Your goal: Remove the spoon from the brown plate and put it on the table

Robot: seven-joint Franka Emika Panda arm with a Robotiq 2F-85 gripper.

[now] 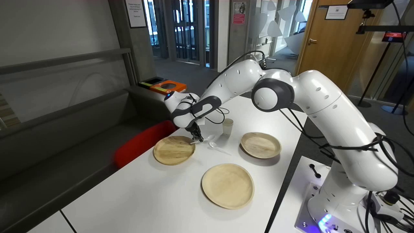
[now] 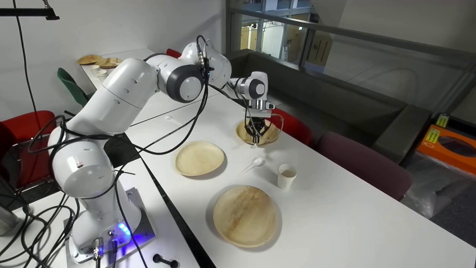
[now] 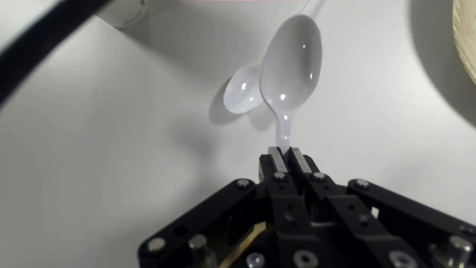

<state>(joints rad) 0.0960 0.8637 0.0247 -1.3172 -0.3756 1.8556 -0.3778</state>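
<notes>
The pale spoon (image 3: pixel 292 63) is gripped by its handle in my gripper (image 3: pixel 285 152), its bowl pointing away from the jaws. In an exterior view, the spoon (image 1: pixel 209 138) is beside the right rim of the brown plate (image 1: pixel 174 150), its handle end reaching over that rim. My gripper (image 1: pixel 198 138) is shut on it, low over the white table (image 1: pixel 139 200). In an exterior view, my gripper (image 2: pixel 256 140) partly hides the brown plate (image 2: pixel 273 136). Whether the held spoon touches the table is hard to tell; it looks slightly raised.
A second pale spoon (image 3: pixel 241 93) lies on the table beneath the held one, also in an exterior view (image 2: pixel 257 162). A paper cup (image 1: pixel 227 127) stands close by. A larger pale plate (image 1: pixel 228 186) and a deeper dish (image 1: pixel 261 144) are also on the table.
</notes>
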